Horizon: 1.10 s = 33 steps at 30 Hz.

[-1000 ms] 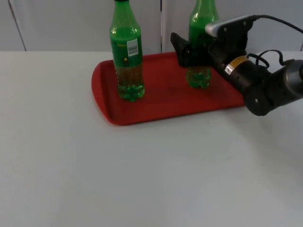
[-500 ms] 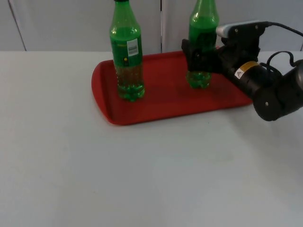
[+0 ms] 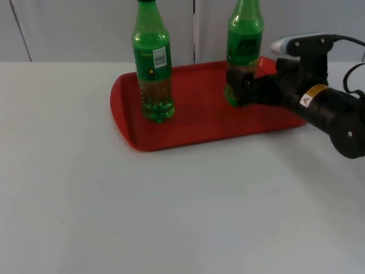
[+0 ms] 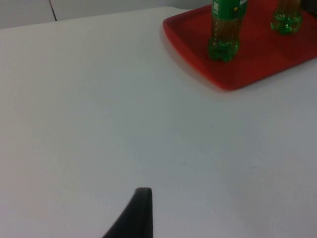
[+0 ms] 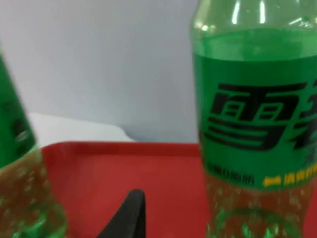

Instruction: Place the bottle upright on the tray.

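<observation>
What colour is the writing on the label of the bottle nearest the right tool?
Black on green, clearest in the right wrist view: bottle.

Two green bottles [image 3: 151,63] with black-lettered green labels, red tray [image 3: 199,123], white table [image 3: 171,205].

Your right arm [image 3: 328,108] comes in from the upper right of the top view and lies low and nearly level, its forearm stretched toward the picture's left. The wrist section is thick and black, with a small yellow label on its side. At its end the right gripper [image 3: 239,91] points leftward, held low above the surface. You cannot make out from the top view whether its jaws stand apart or together, and the right wrist view gives you just one black fingertip [image 5: 126,215]. Your left arm waits off to the side; one black fingertip [image 4: 132,218] of the left gripper hangs above the surface
</observation>
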{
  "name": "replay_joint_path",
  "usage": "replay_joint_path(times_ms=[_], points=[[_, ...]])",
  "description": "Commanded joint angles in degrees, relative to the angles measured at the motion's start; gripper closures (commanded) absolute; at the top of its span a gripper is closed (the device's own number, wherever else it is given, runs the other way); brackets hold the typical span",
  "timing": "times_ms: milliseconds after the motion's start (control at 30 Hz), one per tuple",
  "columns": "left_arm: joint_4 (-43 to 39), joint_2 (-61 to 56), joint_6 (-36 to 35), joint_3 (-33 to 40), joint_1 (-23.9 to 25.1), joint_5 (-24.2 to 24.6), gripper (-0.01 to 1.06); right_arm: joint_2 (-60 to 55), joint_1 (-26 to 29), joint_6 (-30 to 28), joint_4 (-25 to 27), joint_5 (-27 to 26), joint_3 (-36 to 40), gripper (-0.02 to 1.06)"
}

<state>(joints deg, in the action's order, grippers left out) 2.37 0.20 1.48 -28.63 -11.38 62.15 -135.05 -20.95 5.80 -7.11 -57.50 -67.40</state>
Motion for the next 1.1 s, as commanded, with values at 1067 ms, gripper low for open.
replay_joint_path(times_ms=[1067], points=[[-0.1, -0.2, -0.3, 0.3, 0.0, -0.6, 0.00, 37.3, -8.4, 0.0, 1.5, 63.7, 9.8, -0.01]])
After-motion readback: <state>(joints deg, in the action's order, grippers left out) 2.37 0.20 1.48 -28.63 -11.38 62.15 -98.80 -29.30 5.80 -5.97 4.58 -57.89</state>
